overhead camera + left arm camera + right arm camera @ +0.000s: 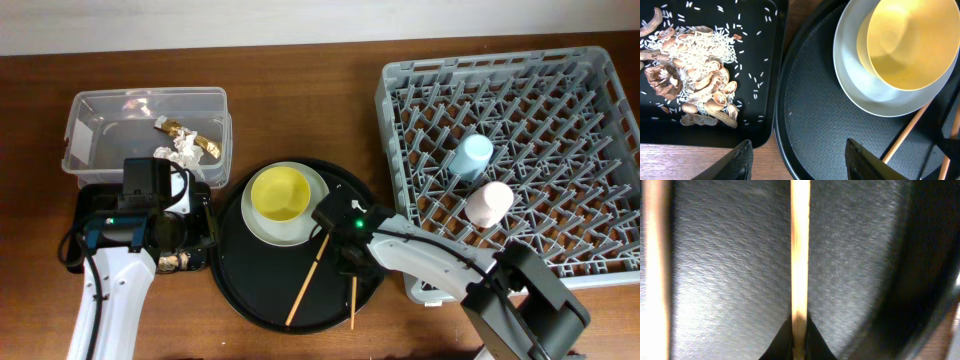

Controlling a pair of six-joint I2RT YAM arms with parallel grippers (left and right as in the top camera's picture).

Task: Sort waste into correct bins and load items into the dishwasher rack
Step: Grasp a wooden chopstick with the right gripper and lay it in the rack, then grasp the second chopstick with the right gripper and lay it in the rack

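Overhead and wrist views of the wooden tabletop (300, 100), read from left to right. At far left the clear tub (75, 140) holds gold-brown wrapper pieces (176, 128) and a crumpled tissue (185, 152). Just in front of it lies the shallow black tray (755, 125), which carries brownish food scraps (695, 75) mixed with pale, rice-like crumbs. The left end effector (799, 160) hangs over the seam between this tray and the round black tray (825, 135), its fingers spread wide with nothing between them. On the round tray the grey-green plate (852, 80) sits at the rear with the yellow bowl (915, 45) standing upright on it. The wooden chopsticks (308, 282) lie on the tray's front half. The right end effector (792, 342) is down on the tray with its fingertips pinched against both sides of one chopstick; the other chopstick lies free beside it. At right, the grey dishwasher rack (560, 90) holds the blue cup (470, 155) and the pink cup (490, 203) among its pegs, near each other.
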